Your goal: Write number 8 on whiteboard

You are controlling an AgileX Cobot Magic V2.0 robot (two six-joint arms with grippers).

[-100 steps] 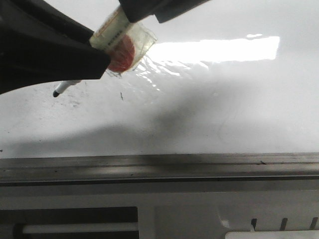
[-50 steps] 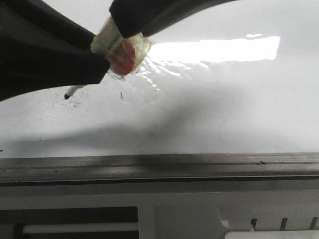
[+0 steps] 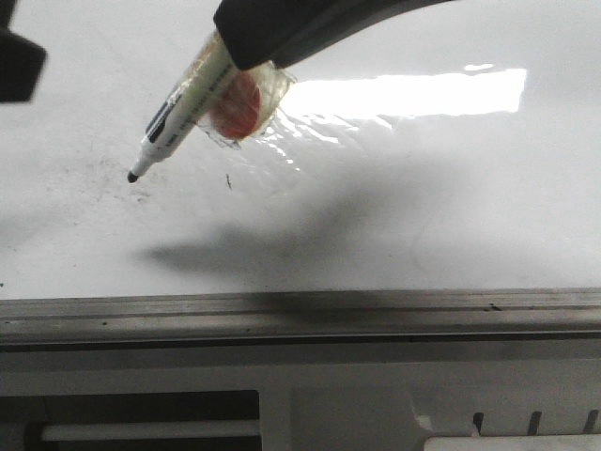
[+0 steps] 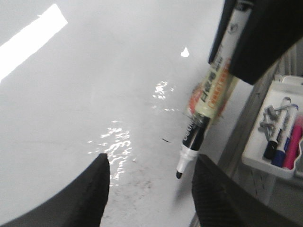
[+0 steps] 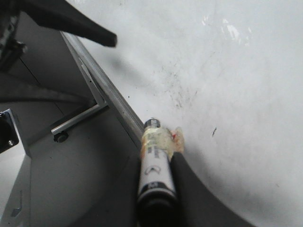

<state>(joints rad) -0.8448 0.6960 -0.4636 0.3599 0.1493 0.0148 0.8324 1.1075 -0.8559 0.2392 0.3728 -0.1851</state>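
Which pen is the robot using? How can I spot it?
Find the big white whiteboard first. Above it, the right gripper holds one marker slanting down. Its black tip and the red, tape-wrapped blob on its barrel set it apart from the markers lying in the side tray.

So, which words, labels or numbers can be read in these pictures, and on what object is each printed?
Marker held in the right pincer: dark print on its label and white print on its black collar, too blurred to read.
Pens in the tray: no legible print.
Whiteboard: only small dark specks, no readable number or word.
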